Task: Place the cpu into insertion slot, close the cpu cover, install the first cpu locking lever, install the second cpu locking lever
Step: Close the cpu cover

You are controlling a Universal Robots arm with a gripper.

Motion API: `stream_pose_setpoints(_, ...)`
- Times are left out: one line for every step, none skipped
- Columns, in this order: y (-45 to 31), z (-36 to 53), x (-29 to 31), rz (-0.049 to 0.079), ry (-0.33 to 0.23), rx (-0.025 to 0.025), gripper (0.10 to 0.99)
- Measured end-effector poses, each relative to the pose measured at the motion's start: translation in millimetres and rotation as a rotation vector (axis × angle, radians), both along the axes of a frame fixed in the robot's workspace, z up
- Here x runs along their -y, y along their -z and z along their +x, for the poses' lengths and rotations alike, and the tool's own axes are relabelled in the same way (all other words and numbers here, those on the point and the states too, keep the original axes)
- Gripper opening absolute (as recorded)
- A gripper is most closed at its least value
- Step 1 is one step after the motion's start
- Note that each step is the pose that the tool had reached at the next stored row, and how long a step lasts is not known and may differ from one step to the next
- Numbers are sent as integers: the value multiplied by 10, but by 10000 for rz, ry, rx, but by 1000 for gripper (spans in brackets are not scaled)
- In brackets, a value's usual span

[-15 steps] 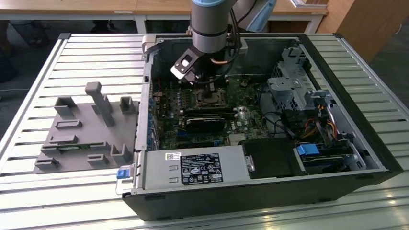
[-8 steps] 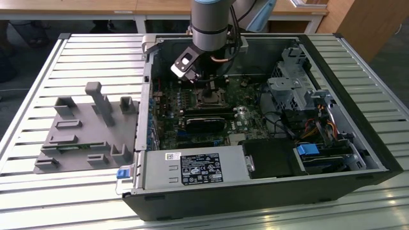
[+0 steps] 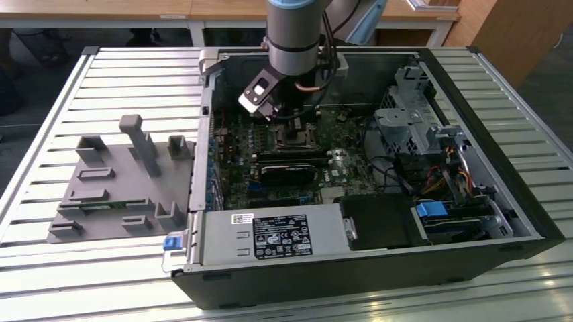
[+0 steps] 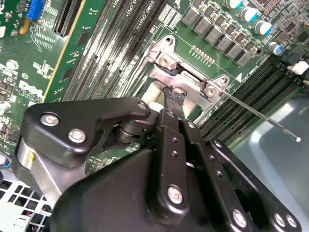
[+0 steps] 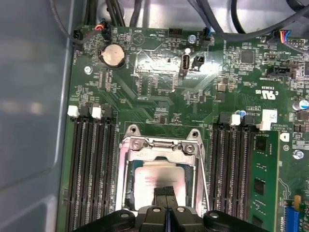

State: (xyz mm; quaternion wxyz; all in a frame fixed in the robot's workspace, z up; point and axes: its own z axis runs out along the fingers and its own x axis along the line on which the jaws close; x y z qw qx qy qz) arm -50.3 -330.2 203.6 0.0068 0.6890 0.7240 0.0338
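Note:
The cpu (image 5: 147,175) lies pale and square in the insertion slot (image 3: 296,139). The silvery cpu cover (image 5: 159,144) lies flat around it, and the chip shows through the cover's window. My gripper (image 5: 166,192) hangs over the chip's near half, its black fingers pressed together with nothing between them. In the second wrist view the gripper (image 4: 174,93) tip sits at the cover's (image 4: 193,81) edge. A thin locking lever (image 4: 260,116) sticks out sideways from the socket corner, over the memory slots. In the exterior view the gripper (image 3: 288,129) is low inside the open computer case.
Long black memory slots (image 5: 91,174) flank the socket on both sides, and a green memory stick (image 5: 263,179) stands beyond them. Black memory slots lie just in front of the socket. The power supply (image 3: 268,236) and a grey fixture (image 3: 117,181) are at the exterior view's left.

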Motion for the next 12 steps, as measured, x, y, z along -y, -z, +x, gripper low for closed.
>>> stream_pose_setpoints(3,0,1,1,1,1,106)
stream_pose_setpoints(10,0,1,2,1,2,106)
stream_pose_setpoints(20,0,1,0,1,0,106)
stream_pose_setpoints(31,0,2,0,0,0,106)
stream_pose_setpoints(40,-1,3,-5,0,-4,106)
stream_pose_setpoints(45,-1,2,-8,0,-6,106)
stream_pose_setpoints(48,-1,-2,-5,0,-8,106)
stream_pose_setpoints(52,-1,-11,2,0,-7,106)
stream_pose_setpoints(58,-1,-23,29,-1,-6,106)
stream_pose_setpoints(64,-1,-37,63,-1,-5,106)
stream_pose_setpoints(68,-1,-52,99,-1,-3,106)
stream_pose_setpoints(65,-4,-63,137,-1,-10,106)
